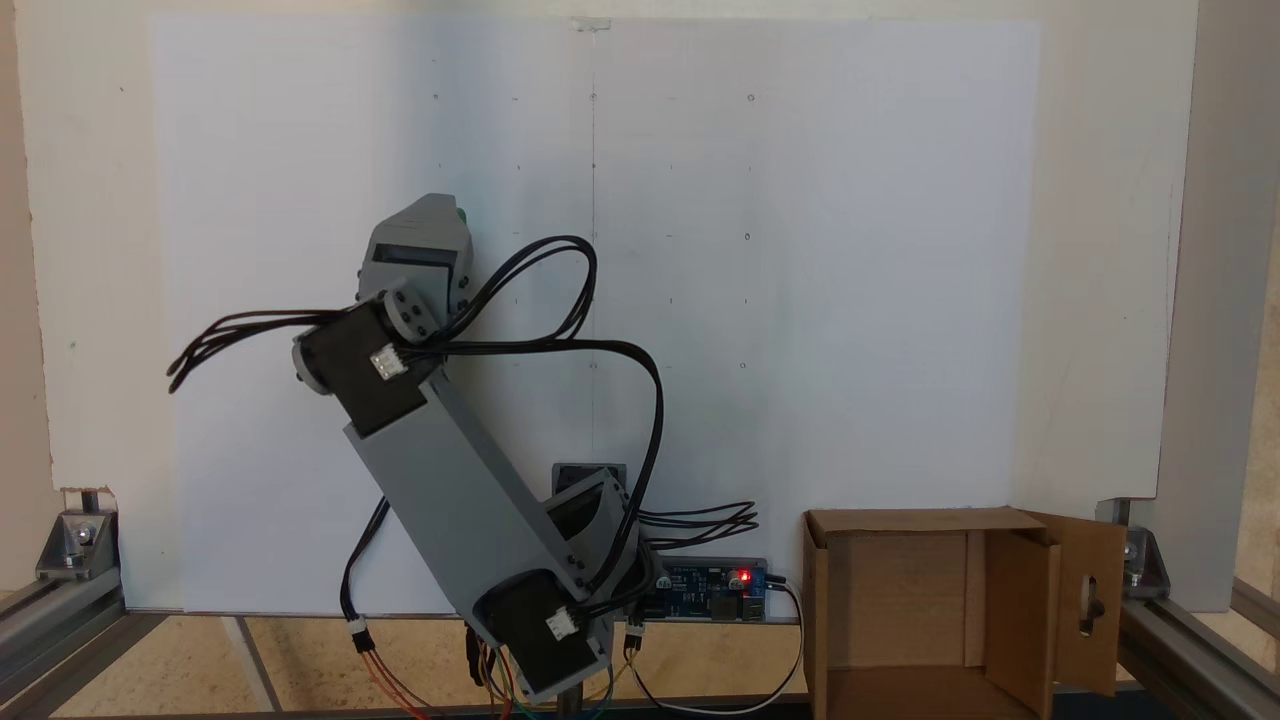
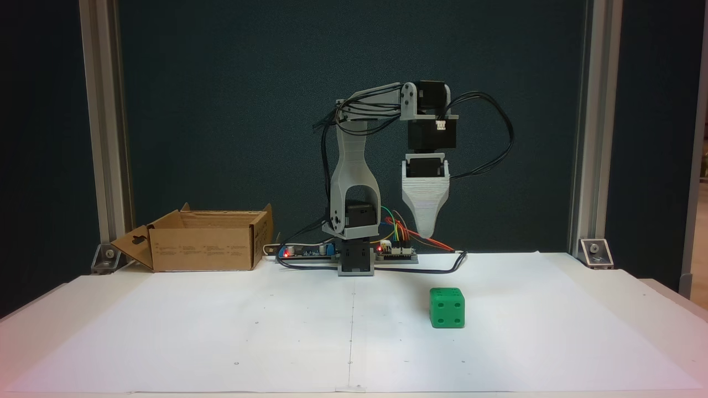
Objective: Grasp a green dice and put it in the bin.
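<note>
White paper covers the surface (image 1: 850,300). Fixed view from above: hand (image 1: 425,215) sits up-left of the bin (image 1: 830,600), a sliver of the green dice (image 1: 462,214) showing at its right edge. Fixed view from the front: hand (image 2: 425,235) points down, raised above the surface; green dice (image 2: 447,308) lies on the paper below it, slightly right and nearer the camera, well right of the bin (image 2: 199,249). Can't tell whether the hand is released or clenched: jaws overlap.
</note>
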